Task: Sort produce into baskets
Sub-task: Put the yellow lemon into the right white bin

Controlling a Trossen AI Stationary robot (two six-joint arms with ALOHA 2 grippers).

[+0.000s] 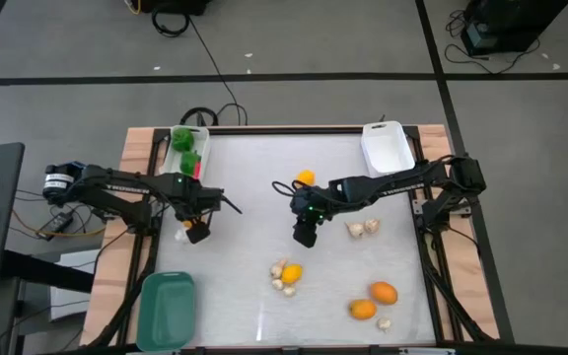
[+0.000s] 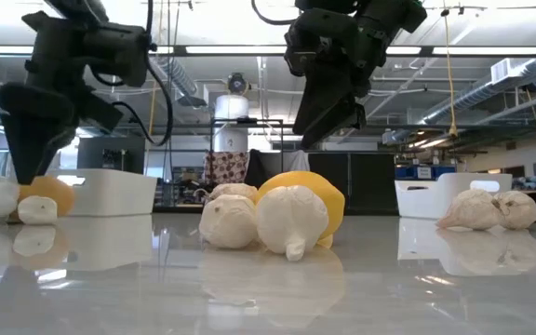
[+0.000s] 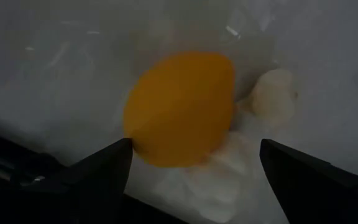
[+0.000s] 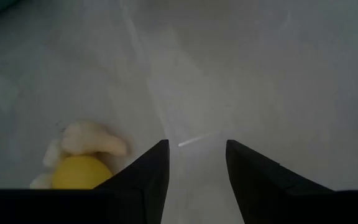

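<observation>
An orange fruit point(image 3: 179, 109) lies on the table beside whitish garlic bulbs point(image 3: 273, 93). My left gripper point(image 3: 194, 155) is open just above the fruit, one finger on either side of it; in the high view it is at the table's left point(image 1: 197, 229). My right gripper point(image 1: 306, 235) is open and empty above bare table at the middle, and also shows in its wrist view point(image 4: 196, 165). A yellow fruit with garlic bulbs point(image 1: 286, 276) lies nearer the front. A white bin point(image 1: 187, 150) at the far left holds green peppers.
An empty white bin point(image 1: 387, 148) stands at the far right and a teal bin point(image 1: 166, 308) at the near left. A yellow fruit point(image 1: 305, 177), two garlic bulbs point(image 1: 363, 229), two orange fruits point(image 1: 384, 292) and one more garlic bulb point(image 1: 384, 323) lie scattered on the table.
</observation>
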